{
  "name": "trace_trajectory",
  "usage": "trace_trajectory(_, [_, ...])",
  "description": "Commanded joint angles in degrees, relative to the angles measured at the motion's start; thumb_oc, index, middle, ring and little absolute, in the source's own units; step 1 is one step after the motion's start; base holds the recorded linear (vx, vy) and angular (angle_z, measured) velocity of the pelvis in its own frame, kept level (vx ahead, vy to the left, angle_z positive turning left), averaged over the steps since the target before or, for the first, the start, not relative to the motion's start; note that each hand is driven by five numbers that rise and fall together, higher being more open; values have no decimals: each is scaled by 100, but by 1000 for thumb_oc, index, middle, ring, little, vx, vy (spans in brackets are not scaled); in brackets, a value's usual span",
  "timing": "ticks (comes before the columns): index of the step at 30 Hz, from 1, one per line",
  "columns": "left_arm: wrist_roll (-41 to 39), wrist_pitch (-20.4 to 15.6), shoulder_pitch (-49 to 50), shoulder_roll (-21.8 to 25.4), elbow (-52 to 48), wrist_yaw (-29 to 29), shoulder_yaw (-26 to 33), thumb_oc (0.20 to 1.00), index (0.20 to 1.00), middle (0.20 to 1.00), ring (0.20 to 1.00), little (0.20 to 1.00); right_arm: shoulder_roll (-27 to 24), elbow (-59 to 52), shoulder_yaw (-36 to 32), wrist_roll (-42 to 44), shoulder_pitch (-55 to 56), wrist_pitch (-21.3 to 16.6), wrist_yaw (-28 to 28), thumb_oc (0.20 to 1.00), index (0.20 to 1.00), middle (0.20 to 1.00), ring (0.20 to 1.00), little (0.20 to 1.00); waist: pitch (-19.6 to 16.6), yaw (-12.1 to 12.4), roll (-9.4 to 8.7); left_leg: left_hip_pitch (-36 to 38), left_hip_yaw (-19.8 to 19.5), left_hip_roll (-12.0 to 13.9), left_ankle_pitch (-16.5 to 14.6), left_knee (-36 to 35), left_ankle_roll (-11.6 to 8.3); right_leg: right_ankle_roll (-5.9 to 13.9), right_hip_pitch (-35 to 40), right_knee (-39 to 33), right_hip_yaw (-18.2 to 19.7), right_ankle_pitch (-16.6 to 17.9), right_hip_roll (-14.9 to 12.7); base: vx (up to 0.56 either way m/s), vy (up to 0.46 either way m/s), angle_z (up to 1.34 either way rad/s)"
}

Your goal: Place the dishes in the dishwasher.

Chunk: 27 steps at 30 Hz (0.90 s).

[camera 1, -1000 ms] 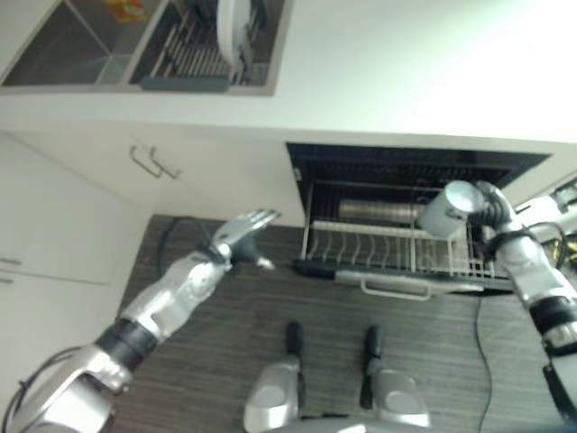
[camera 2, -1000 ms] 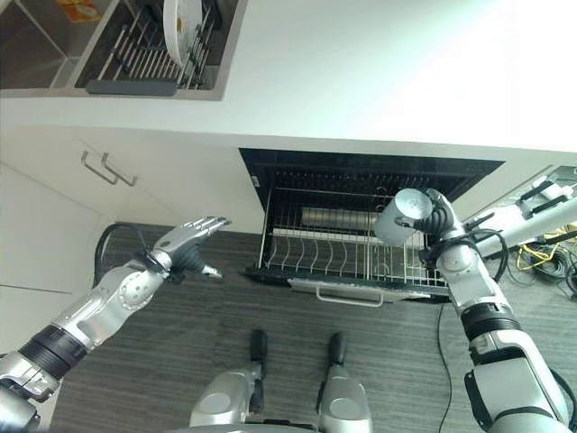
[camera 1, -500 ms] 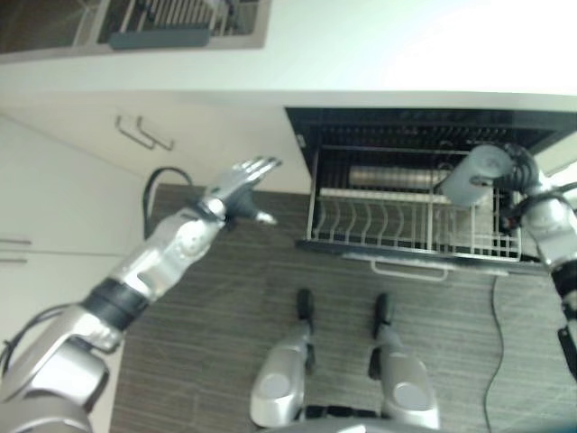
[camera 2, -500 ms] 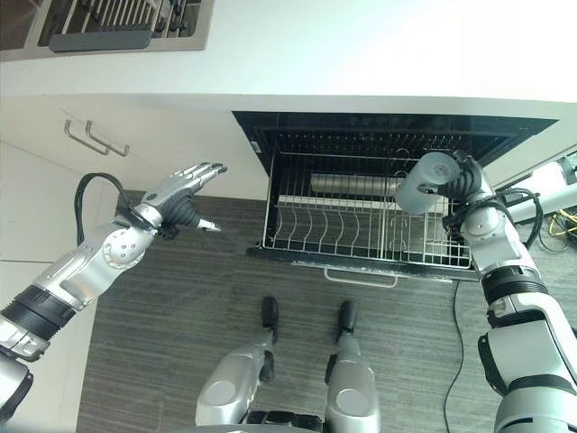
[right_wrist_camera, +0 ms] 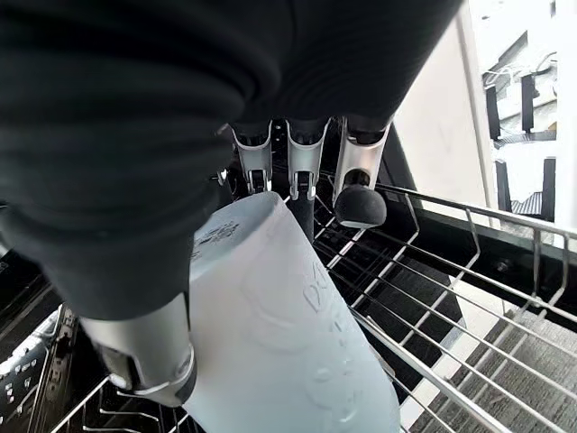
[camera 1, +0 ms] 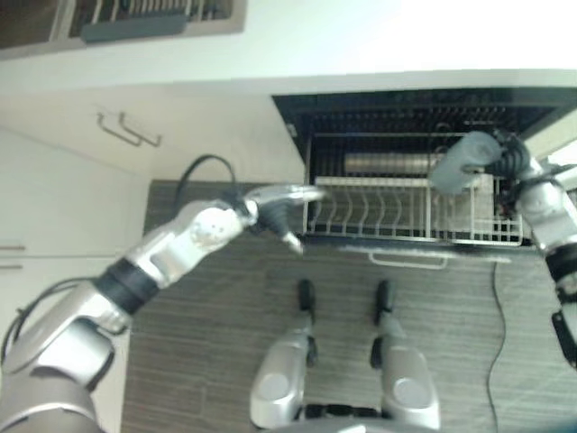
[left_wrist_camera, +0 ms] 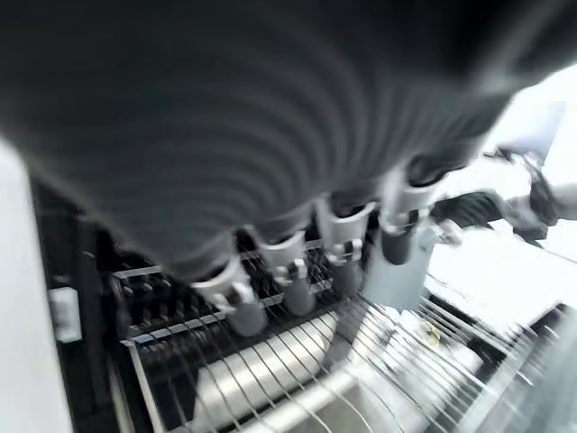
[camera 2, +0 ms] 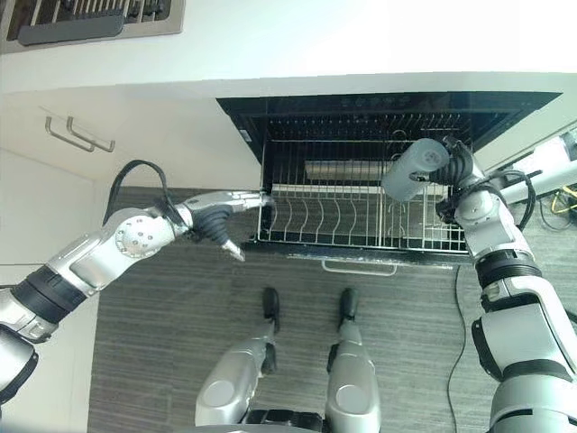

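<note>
right hand (camera 2: pixel 455 171) grasping cup (camera 2: pixel 413 169) | over rack (camera 2: pixel 361 236) right end | lower upside down onto rack | left hand (camera 2: pixel 225 209) fingers straight, moving toward rack's left corner

A home kitchen, seen from above: a pale worktop (camera 2: pixel 361 45) runs over white cupboards (camera 2: pixel 54 207) with bar handles (camera 2: pixel 79 137), and a sink (camera 1: pixel 135 18) with a drainer is set into the counter at the far left. Under the worktop an open dishwasher (camera 2: pixel 379 108) has its wire rack (camera 2: pixel 352 225) pulled out over a grey wood-grain floor (camera 2: pixel 180 316), with a steel cylinder (camera 1: pixel 388 164) lying at the back of the rack. At the far right, past the cabinets, cables lie on the floor.
</note>
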Motion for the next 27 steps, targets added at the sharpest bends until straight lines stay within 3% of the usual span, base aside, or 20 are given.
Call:
trace_trajectory(1, [54,-58,-184,-60,-28,-181,31,1000,1000,1000,1000,1000,-216,151,200,-211,-631,-211,39,200,200,200,200,200,-116,0,13,-55,379,-118,-436,182,12,170,-424,731,230,-601,-81,-11,58,-14])
trace_trajectory(9, [840,124,-207,-289,130,-32,-289,1000,1000,1000,1000,1000,-105,180,355,-322,-966,-107,133,200,200,200,200,200,-116,-43,90,-179,401,-168,-438,132,22,201,-668,739,322,-543,-98,-1,21,-10])
trace_trajectory(14, [1571,473,-107,-671,467,620,-656,1000,1000,1000,1000,1000,94,310,619,-364,-1342,-85,90,200,200,200,200,200,-116,-12,48,-407,365,-167,-412,115,33,224,-959,744,400,-462,-76,-35,-8,-10])
trace_trajectory(20, [2017,779,24,-845,766,1004,-1069,1000,1000,1000,1000,1000,230,307,798,-394,-1527,-16,63,200,200,200,200,200,-116,6,-76,-632,359,-98,-404,144,24,231,-1185,763,439,-432,-27,-32,-21,-12])
trace_trajectory(23, [2176,881,198,-910,828,1282,-1277,1000,1000,1000,1000,1000,285,371,851,-358,-1569,12,-229,200,200,200,200,200,-116,23,-114,-697,359,-60,-396,149,17,228,-1237,767,444,-442,1,-17,-23,-5])
trace_trajectory(27, [2434,1115,571,-1106,942,1829,-1512,1000,1000,1000,1000,1000,315,421,684,-461,-1595,84,-1033,200,200,200,200,200,-116,3,-105,-703,433,3,-407,141,3,232,-1230,752,441,-489,19,-3,-1,-1])
